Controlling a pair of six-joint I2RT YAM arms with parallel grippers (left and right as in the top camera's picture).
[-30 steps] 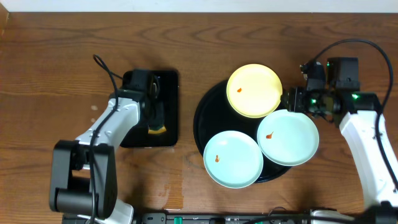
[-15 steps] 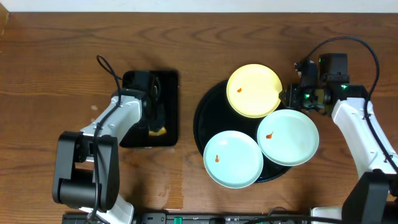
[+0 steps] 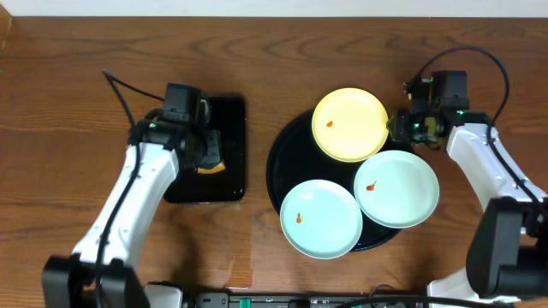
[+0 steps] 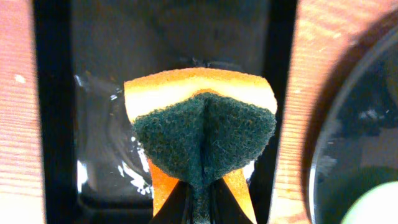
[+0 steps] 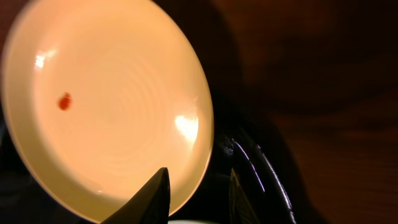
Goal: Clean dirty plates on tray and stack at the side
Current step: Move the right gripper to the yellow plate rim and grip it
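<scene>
The brown wood-grain counter (image 3: 68, 103) carries everything, with the left arm (image 3: 137, 197) reaching in from one side and the right arm (image 3: 492, 167) from the other. The round black tray (image 3: 278, 162) sits on the right half, all three plates on it and none out on the bare wood. Well apart to its left lies the smaller rectangular black tray (image 3: 233, 171).

The yellow plate (image 3: 349, 124) is at the back of the round tray. One mint-blue plate (image 3: 397, 188) sits to the right and hangs over the rim. The other mint-blue plate (image 3: 321, 218) is at the front, also past the rim. Their edges crowd together.

The left jaws are pinched tight on a sponge (image 4: 200, 124), folded with its dark green scouring side out and its orange body behind, held over the rectangular tray.

The right jaws stand parted at the yellow plate's right edge, one fingertip (image 5: 158, 196) over the plate and the other over the tray, gripping nothing. I can't tell whether they touch it.

Each plate carries a small orange-red smear (image 5: 64, 101).
</scene>
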